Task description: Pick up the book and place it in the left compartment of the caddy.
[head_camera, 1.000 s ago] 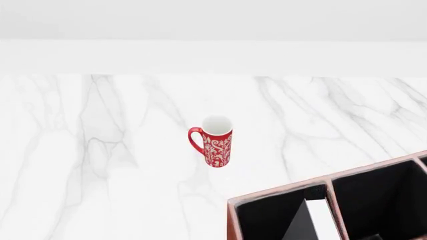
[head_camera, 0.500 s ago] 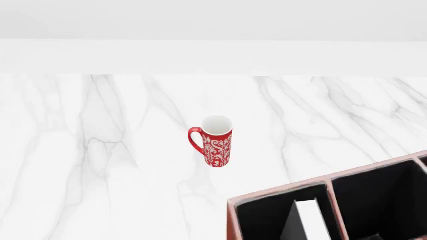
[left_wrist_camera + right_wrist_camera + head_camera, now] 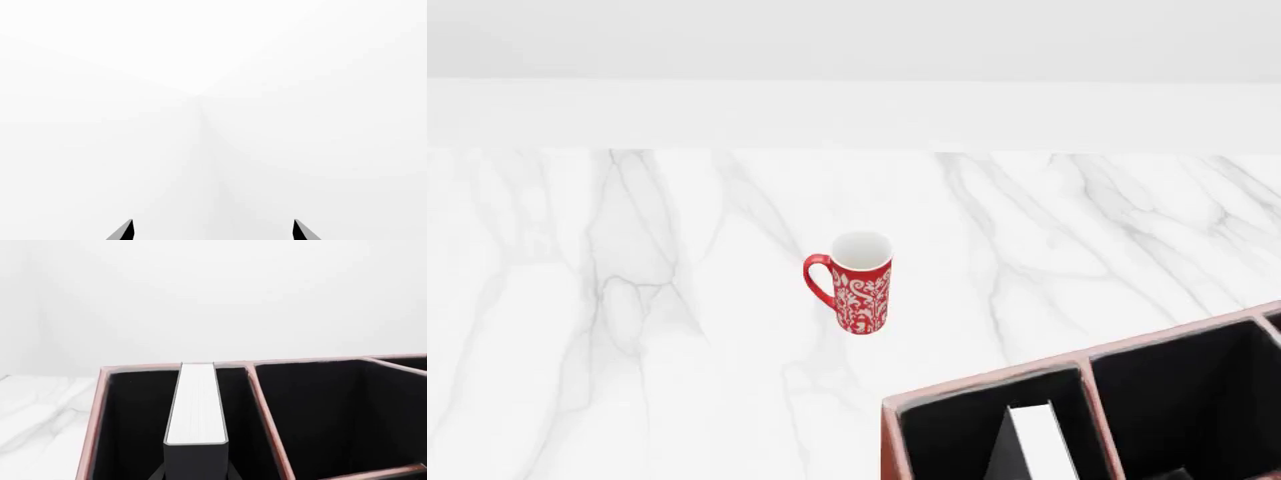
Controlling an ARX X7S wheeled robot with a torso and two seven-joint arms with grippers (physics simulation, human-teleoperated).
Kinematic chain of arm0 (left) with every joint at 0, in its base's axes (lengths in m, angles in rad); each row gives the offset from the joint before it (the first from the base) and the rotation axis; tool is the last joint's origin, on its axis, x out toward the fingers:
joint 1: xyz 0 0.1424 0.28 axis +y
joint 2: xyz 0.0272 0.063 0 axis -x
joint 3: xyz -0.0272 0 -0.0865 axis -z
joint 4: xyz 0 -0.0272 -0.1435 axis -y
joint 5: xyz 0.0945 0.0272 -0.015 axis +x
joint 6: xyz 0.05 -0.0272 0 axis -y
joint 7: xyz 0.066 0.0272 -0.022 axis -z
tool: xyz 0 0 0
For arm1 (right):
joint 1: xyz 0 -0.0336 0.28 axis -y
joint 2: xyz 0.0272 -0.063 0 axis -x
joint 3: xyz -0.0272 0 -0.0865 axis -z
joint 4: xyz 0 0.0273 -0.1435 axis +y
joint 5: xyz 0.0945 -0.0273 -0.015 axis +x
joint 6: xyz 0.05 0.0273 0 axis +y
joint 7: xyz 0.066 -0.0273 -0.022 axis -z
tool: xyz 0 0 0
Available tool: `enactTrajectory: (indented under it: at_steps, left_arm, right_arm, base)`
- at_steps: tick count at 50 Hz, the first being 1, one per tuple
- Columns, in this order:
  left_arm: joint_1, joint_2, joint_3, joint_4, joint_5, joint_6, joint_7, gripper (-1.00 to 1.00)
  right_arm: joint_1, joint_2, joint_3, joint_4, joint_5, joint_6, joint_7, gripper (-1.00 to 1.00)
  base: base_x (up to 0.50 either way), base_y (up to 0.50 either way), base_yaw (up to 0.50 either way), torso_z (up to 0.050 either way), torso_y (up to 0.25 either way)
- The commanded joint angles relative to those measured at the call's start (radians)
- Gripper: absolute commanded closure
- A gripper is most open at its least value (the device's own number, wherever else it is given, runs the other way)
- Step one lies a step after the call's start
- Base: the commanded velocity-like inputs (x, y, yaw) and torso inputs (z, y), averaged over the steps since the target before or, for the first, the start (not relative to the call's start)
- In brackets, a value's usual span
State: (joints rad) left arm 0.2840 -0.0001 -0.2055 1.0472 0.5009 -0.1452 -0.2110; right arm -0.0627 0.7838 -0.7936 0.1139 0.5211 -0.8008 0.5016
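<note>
The book, black with white page edges, stands on edge inside the left compartment of the reddish-brown caddy. My right gripper is shut on the book's near end, with a dark finger on each cover. In the head view the book shows in the caddy's left compartment at the lower right; neither arm shows there. My left gripper is open and empty, facing only a blank white background.
A red patterned mug stands upright on the white marble table, up and to the left of the caddy. The caddy's smaller sections lie to the right of the book's compartment.
In the head view the book has shifted a little left and sunk slightly lower in the left compartment. The mug and caddy hold their places since half a second ago.
</note>
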Motion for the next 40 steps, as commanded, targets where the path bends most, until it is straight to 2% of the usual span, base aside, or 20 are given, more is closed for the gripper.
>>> enactTrajectory:
  at_steps: [1, 40]
  left_arm:
    - [0.015, 0.000, -0.010, 0.000, -0.010, 0.014, -0.006, -1.00]
    - [-0.011, 0.000, 0.003, 0.000, 0.006, -0.009, 0.005, -1.00]
  right_arm:
    - [0.013, -0.008, 0.028, -0.010, -0.087, 0.020, 0.027, 1.00]
    - [0.051, -0.084, 0.023, 0.120, -0.070, 0.014, -0.032, 1.00]
  base:
    - [0.00, 0.00, 0.00, 0.000, 0.010]
    - [0.00, 0.00, 0.00, 0.000, 0.001]
